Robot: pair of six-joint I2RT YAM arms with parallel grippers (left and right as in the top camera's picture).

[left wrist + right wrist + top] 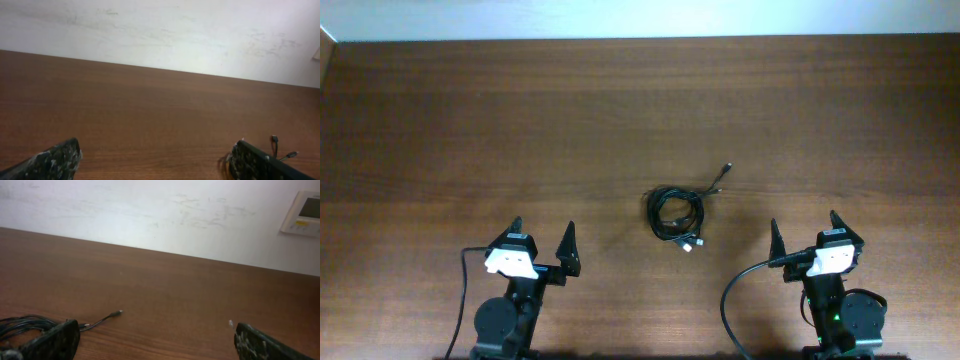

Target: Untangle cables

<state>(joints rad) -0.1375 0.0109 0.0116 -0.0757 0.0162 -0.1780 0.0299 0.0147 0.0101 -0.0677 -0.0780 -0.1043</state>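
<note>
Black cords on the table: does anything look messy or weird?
The thin black cables lie tangled in one coiled heap on the brown wooden table, plug ends poking out. Nothing looks broken or spilled.

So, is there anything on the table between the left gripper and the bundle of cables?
Nothing. In the overhead view, only bare table lies between the open left gripper and the cables.

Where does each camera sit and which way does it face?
Overhead: above the table, looking straight down; shows the cables, left hand and right hand, both open.
Left wrist: low on the left arm, facing across the table toward the wall; own fingers at bottom corners.
Right wrist: same from the right arm; own fingers at bottom corners, wall panel upper right.
Shared: all three catch the cables; wrist views share the wall.
</note>
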